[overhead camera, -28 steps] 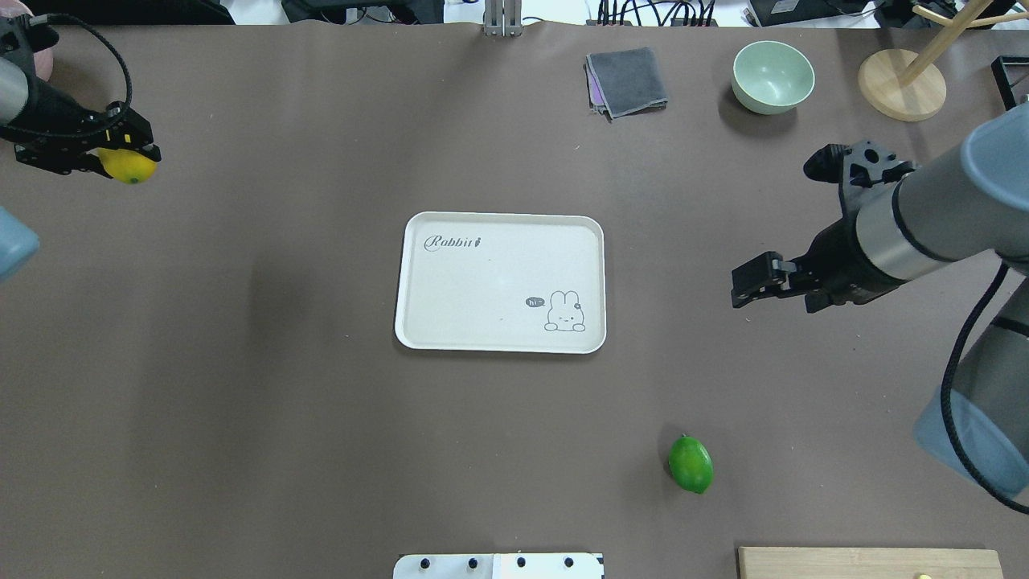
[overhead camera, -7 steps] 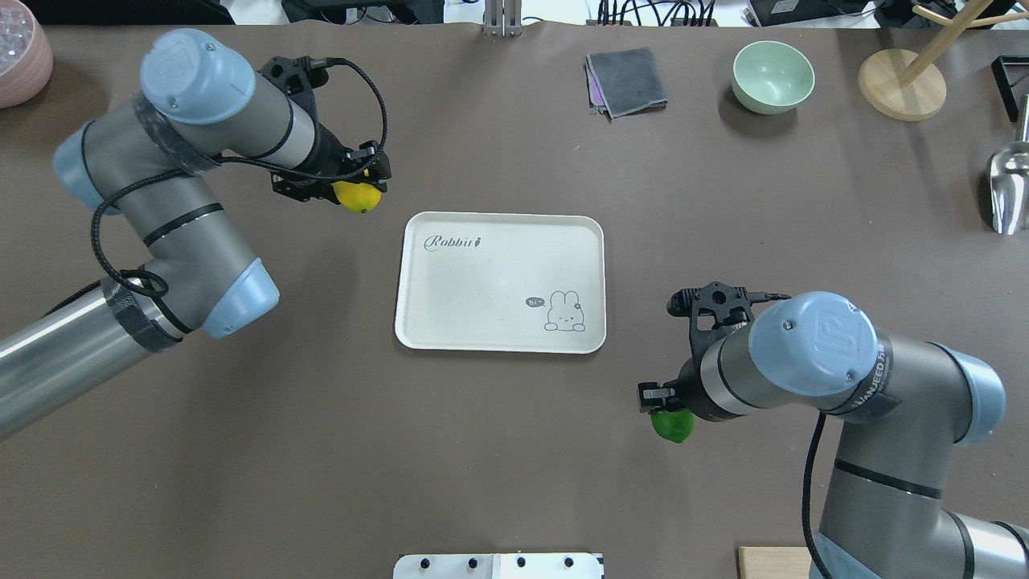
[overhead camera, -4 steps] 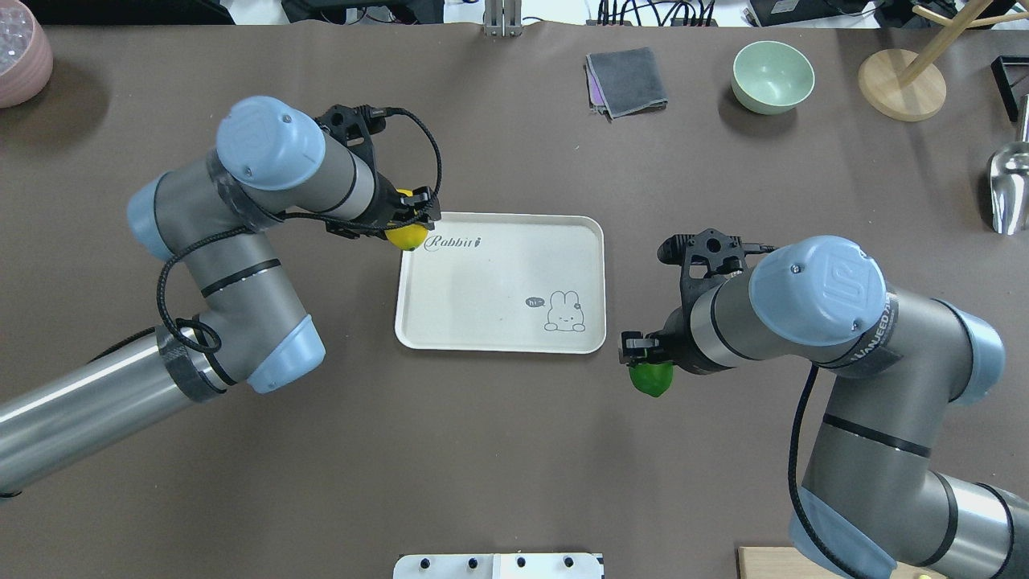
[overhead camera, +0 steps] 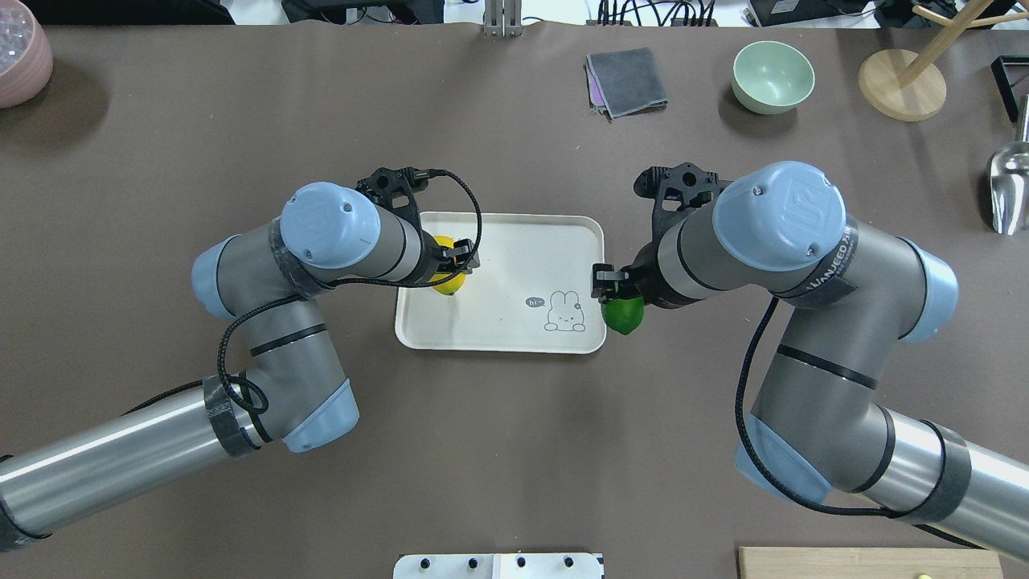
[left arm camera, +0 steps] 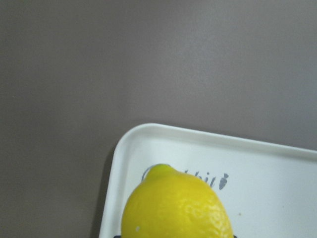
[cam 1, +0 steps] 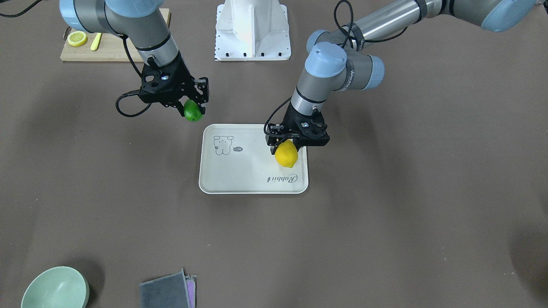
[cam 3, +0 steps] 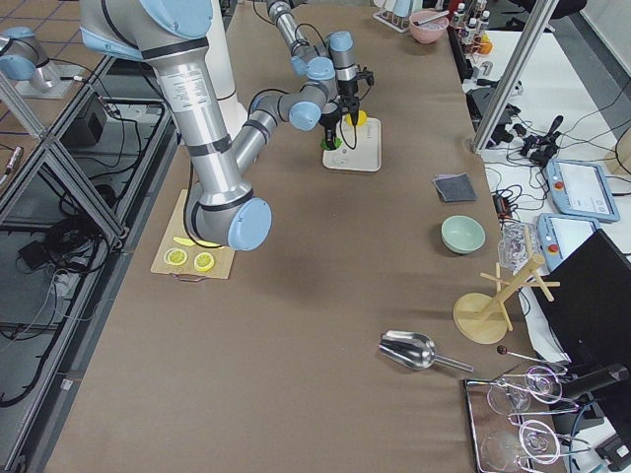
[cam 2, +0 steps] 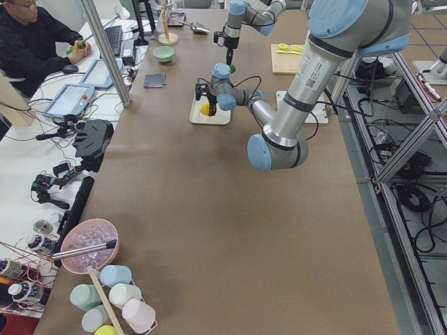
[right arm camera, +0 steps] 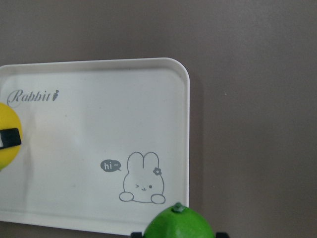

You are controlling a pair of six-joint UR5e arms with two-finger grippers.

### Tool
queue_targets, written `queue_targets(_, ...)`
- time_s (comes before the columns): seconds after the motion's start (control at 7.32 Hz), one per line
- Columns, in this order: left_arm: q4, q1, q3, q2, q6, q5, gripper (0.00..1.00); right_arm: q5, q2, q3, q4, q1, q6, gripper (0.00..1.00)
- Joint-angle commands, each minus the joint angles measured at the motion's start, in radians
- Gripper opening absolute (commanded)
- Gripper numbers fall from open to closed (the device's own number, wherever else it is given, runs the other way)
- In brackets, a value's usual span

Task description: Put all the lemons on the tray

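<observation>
The cream-white tray (overhead camera: 506, 257) with a rabbit drawing lies at the table's middle. My left gripper (overhead camera: 450, 269) is shut on the yellow lemon (cam 1: 286, 155) and holds it over the tray's left part, near the grey script; I cannot tell if it touches the tray. The lemon fills the bottom of the left wrist view (left arm camera: 176, 208). My right gripper (overhead camera: 619, 293) is shut on the green lemon (overhead camera: 624, 315) and holds it at the tray's right rim, beside the rabbit drawing. The green lemon also shows in the right wrist view (right arm camera: 178, 225).
A green bowl (overhead camera: 772, 76), a folded grey cloth (overhead camera: 627, 82), a wooden stand (overhead camera: 900, 84) and a metal scoop (overhead camera: 1009, 189) lie at the far right. A pink bowl (overhead camera: 20, 52) stands far left. A wooden cutting board (cam 1: 109, 42) with lemon slices lies near the robot's base.
My left gripper carried the yellow lemon from the tray's far left corner in over the tray. My right gripper carried the green lemon up to the tray's right rim.
</observation>
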Motion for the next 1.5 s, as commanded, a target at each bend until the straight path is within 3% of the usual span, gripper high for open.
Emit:
queue_targets(0.0, 0.000, 0.004, 0.009, -0.006, -0.006, 0.005, 0.98, -0.001, 0.045, -0.046, 0.002, 0.007, -0.002, 0.00)
queue_targets(0.27, 0.000, -0.001, -0.008, -0.002, 0.005, 0.004, 0.98, -0.004, 0.088, -0.223, 0.198, 0.007, 0.009, 0.00)
queue_targets(0.41, 0.000, -0.031, -0.023, 0.001, 0.037, -0.007, 0.98, -0.004, 0.091, -0.248, 0.245, 0.007, 0.029, 0.00)
queue_targets(0.55, 0.007, -0.074, -0.050, 0.008, 0.075, -0.044, 0.98, -0.006, 0.120, -0.271, 0.244, 0.007, 0.031, 0.00)
queue_targets(0.82, 0.007, -0.207, -0.089, 0.059, 0.168, -0.224, 0.98, -0.012, 0.158, -0.349, 0.249, -0.007, 0.028, 0.00)
queue_targets(1.23, 0.009, -0.292, -0.132, 0.093, 0.221, -0.262, 0.98, -0.009, 0.177, -0.455, 0.301, -0.019, 0.029, 0.00)
queue_targets(1.37, 0.011, -0.315, -0.126, 0.093, 0.223, -0.265, 0.98, -0.001, 0.178, -0.457, 0.307, -0.016, 0.032, 0.50)
